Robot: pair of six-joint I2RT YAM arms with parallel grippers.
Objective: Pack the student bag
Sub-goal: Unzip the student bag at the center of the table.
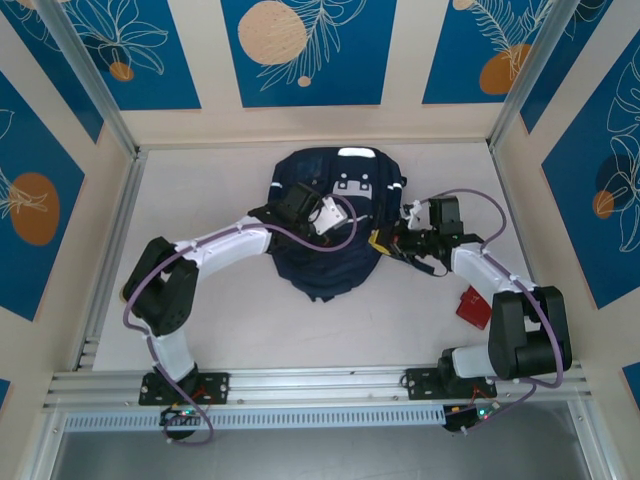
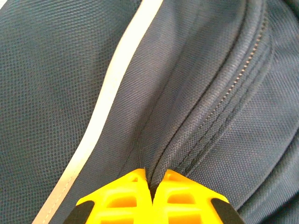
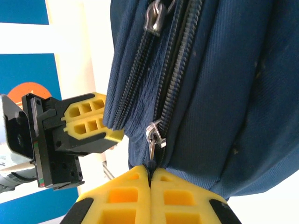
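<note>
The student bag [image 1: 330,225], dark navy with white stripes, lies flat in the middle of the table. My left gripper [image 2: 152,181] is shut, its yellow fingers pinching a fold of the bag's fabric [image 2: 187,116] beside a zip seam and a white stripe [image 2: 112,88]. My right gripper [image 3: 150,171] is at the bag's right edge [image 1: 385,242], shut on the dark tab hanging from a metal zip slider [image 3: 153,135]. A second slider [image 3: 154,16] sits higher on a parallel zip. From the right wrist, the left gripper [image 3: 111,120] is seen clamped on the bag's edge.
A small red object [image 1: 473,306] lies on the table beside the right arm. Metal frame posts and patterned blue walls [image 1: 300,50] close in the workspace. A rail [image 1: 320,382] runs along the near edge.
</note>
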